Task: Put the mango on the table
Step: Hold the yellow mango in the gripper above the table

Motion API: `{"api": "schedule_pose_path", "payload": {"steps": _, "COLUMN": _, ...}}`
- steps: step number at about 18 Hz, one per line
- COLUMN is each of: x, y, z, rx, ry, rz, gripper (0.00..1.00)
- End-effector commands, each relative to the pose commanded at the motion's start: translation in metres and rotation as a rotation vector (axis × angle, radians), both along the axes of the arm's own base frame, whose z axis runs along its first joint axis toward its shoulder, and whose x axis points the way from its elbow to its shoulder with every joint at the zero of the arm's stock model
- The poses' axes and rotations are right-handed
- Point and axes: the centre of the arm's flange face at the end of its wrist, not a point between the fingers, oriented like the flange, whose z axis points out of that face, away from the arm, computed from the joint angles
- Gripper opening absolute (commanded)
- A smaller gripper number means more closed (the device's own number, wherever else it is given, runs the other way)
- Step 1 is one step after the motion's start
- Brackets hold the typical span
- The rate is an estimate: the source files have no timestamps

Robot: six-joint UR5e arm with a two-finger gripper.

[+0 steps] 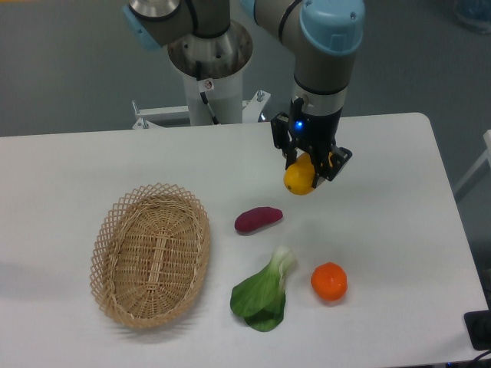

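- The fingers grip the mango, closed on its top.
- The mango seems to hang well above the counter, near the sweet potato.

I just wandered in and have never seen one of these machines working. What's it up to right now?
The robot arm's two-finger pincer is shut on a glossy yellow oblong mango, held well above the large white table, not yet put down. Lying on the table are a purple sweet potato, a round orange tangerine, a leafy green bok choy and an oval woven wicker basket, which looks empty.
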Motion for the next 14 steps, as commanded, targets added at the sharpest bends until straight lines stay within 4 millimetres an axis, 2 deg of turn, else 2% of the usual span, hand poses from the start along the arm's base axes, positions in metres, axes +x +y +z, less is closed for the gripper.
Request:
{"api": "schedule_pose_path", "payload": {"steps": 9, "x": 0.002, "y": 0.0, "z": -0.009, "rx": -0.004, "ry": -0.006, "rz": -0.005, "gripper": 0.55}}
{"api": "schedule_pose_path", "payload": {"steps": 12, "x": 0.005, "y": 0.0, "z": -0.024, "rx": -0.017, "ry": -0.025, "rz": -0.012, "gripper": 0.55}}
{"api": "schedule_pose_path", "payload": {"steps": 14, "x": -0.003, "y": 0.002, "z": -0.036, "rx": -0.011, "ry": -0.006, "rz": -0.031, "gripper": 0.55}}
